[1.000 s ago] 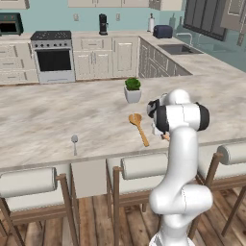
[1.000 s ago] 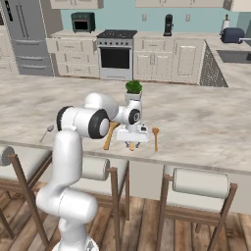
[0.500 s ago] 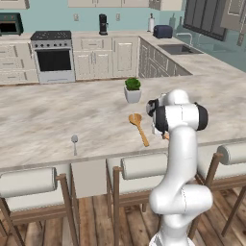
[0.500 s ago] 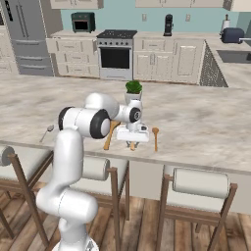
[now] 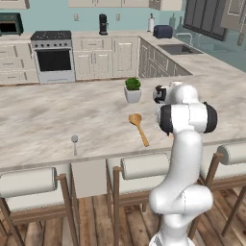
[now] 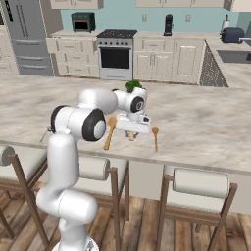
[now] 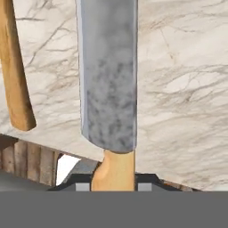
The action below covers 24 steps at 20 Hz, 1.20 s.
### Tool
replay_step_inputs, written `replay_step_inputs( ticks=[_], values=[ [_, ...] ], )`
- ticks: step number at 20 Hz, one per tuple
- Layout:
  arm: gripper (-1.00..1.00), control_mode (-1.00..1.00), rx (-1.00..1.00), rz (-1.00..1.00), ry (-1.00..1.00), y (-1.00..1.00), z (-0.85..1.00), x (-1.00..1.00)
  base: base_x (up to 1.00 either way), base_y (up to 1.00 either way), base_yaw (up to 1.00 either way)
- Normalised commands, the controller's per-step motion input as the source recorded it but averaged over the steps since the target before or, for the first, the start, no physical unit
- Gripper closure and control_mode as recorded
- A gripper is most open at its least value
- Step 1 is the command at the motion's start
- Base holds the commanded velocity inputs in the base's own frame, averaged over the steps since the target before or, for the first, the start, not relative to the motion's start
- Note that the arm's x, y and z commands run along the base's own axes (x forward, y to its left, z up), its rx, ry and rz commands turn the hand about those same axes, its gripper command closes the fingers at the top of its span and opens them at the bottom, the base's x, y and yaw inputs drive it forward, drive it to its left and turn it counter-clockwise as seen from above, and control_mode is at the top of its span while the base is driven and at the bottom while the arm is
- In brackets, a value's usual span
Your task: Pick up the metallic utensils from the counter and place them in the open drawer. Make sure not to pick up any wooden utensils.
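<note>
The knife (image 7: 108, 75), a bluish-steel blade on a short orange-tan handle, is held just above the beige marbled counter (image 7: 182, 89). My gripper (image 7: 113, 187) is shut on its handle, low over the counter near the front edge (image 6: 131, 131). The small grey metal spoon (image 5: 74, 141) lies far to the left, close to the front edge. The long wooden spoon (image 5: 139, 128) rests just left of the gripper (image 6: 109, 133), and its handle (image 7: 13, 67) runs beside the blade. A cream panel (image 5: 89, 178) hangs under the counter edge; whether it is the open drawer I cannot tell.
A potted plant (image 5: 132, 90) stands behind the gripper. Another slim orange-tan utensil (image 6: 155, 138) lies just right of it. Padded stools (image 6: 201, 184) line the counter's near side. Stove (image 5: 53, 55) and sink (image 5: 179, 49) sit on the far counters.
The jaws have closed in on the knife's handle. The arm has shifted a little, and the other utensils have stayed where they were.
</note>
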Motion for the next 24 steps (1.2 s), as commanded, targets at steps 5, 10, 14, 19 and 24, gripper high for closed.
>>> replay_step_inputs(
  ticks=[5, 10, 14, 19, 24],
  values=[
    [1.0, -1.0, 0.23, 0.0, -0.19, 0.0, 1.0, -0.62, 0.0, 0.0, 0.0],
    [1.0, -1.0, 0.14, -0.02, -0.06, 0.05, 1.0, -0.66, 0.0, 0.0, 0.0],
    [1.0, -1.0, 0.0, 0.0, 0.0, 0.28, 1.0, -0.78, 0.0, 0.0, 0.0],
    [1.0, -1.0, -0.04, 0.0, 0.03, 0.37, 0.98, -0.58, 0.0, 0.0, 0.0],
    [1.0, -1.0, -0.06, -0.01, 0.02, 0.34, 0.68, -0.45, 0.0, 0.0, 0.0]
  ],
)
